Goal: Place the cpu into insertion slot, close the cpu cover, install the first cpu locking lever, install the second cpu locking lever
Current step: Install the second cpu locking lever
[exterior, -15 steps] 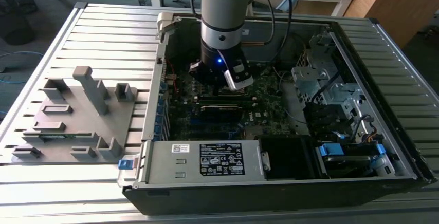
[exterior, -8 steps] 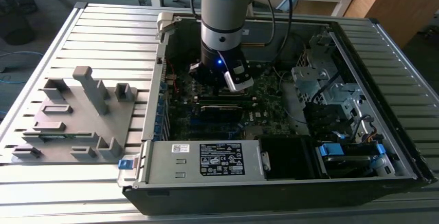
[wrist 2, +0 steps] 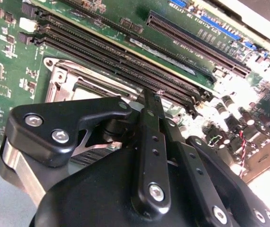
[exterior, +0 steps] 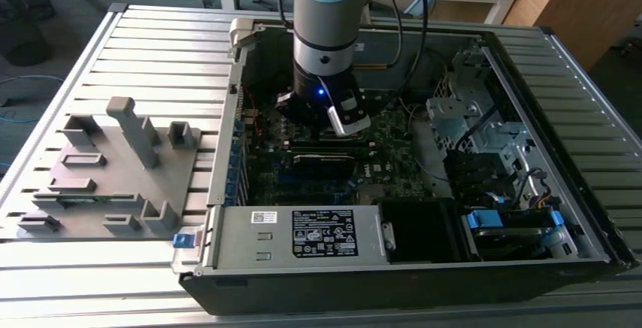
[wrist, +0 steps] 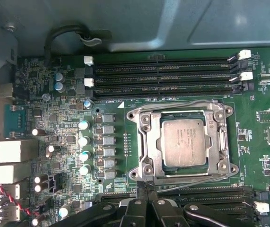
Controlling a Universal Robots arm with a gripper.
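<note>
At the middle of the motherboard (wrist: 262, 118), seen in the first wrist view, the cpu (wrist: 184, 142) lies flat inside the insertion slot (wrist: 157, 166), its dull grey top showing through the cut-out of the cpu cover (wrist: 218, 137), which appears folded down around it. Thin wire locking levers (wrist: 191, 178) run along the socket's edges; whether either is hooked under its catch I cannot tell. The gripper (wrist: 146, 189) hangs just beside the socket, at the edge nearest the memory slots (wrist: 163, 75), and its jaws are drawn together to a narrow tip with nothing between them. In the second wrist view the same closed tip (wrist 2: 152, 97) sits right at the frame's rim, hard against a bank of long black slots (wrist 2: 125, 61).

The risks, as I judge them, come from that tight spacing. A push on a lever that slips off the thin wire could drive the tip into the neighbouring slots or the small capacitors (wrist: 83, 142) beside the socket. If the cover is not fully seated, forcing a lever down could skew the chip on its contacts. A lever let go early may spring back up.

In the exterior view the arm (exterior: 326, 50) reaches steeply into the open computer case (exterior: 561, 215), which rests on the slatted bench (exterior: 150, 34), so the case walls and loose cables (exterior: 411, 57) leave little room for a sideways correction.
</note>
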